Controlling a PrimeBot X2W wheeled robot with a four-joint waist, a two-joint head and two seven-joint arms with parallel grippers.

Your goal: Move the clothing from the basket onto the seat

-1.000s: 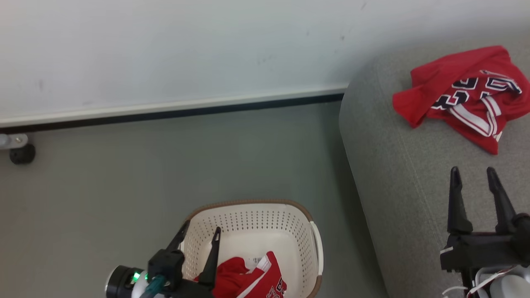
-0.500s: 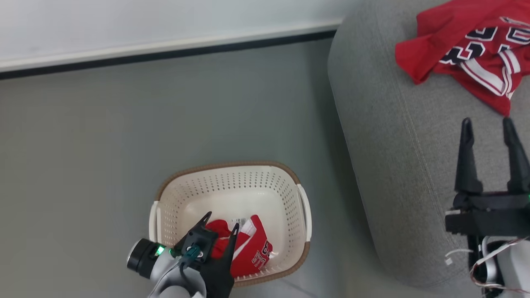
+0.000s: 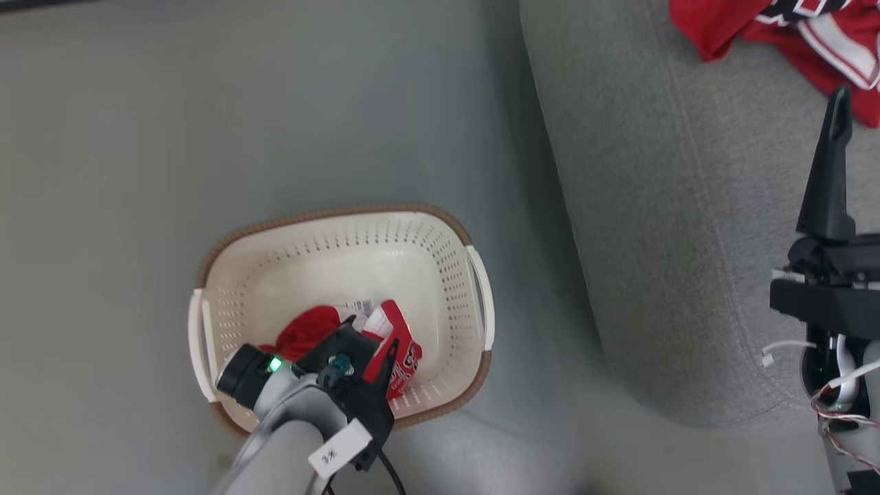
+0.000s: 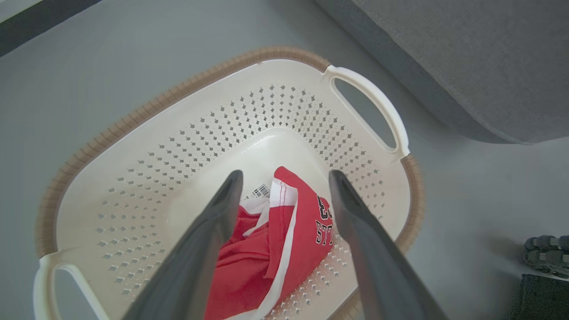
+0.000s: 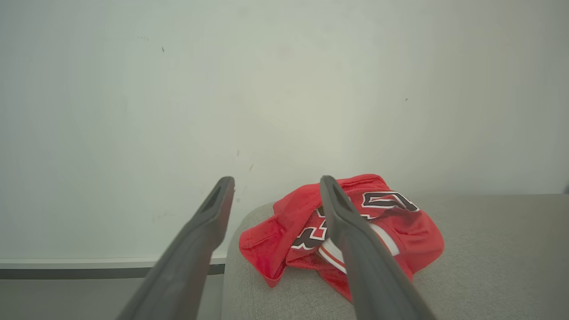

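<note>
Left gripper (image 4: 285,174): jaws fully spread, holding nothing, pointed down into the basket (image 4: 133,120) over the red garment (image 4: 284,240). The garment lies crumpled on the basket floor against the near wall. Whether the fingertips touch the cloth cannot be told.

Right gripper (image 5: 276,179): jaws wide and empty, poised over the sofa (image 3: 653,206), aimed towards a second garment (image 5: 409,231) already lying there.

Risks, as judged:
- The fabric is thin. If you close on one fold or on the white tag (image 4: 262,191), expect it to slip out during the lift.
- If you descend too far, the fingertips may strike the perforated floor or near wall and shift the basket.
- A trailing hem could snag the rim on the way out.

Views compared: the left wrist view shows both fingers straddling the garment, with its lettering and tag. In the head view the wrist housing covers that area, but you can see the basket standing on the floor just beside the sofa. The right wrist view shows the second garment whole, near the sofa's rounded end.
</note>
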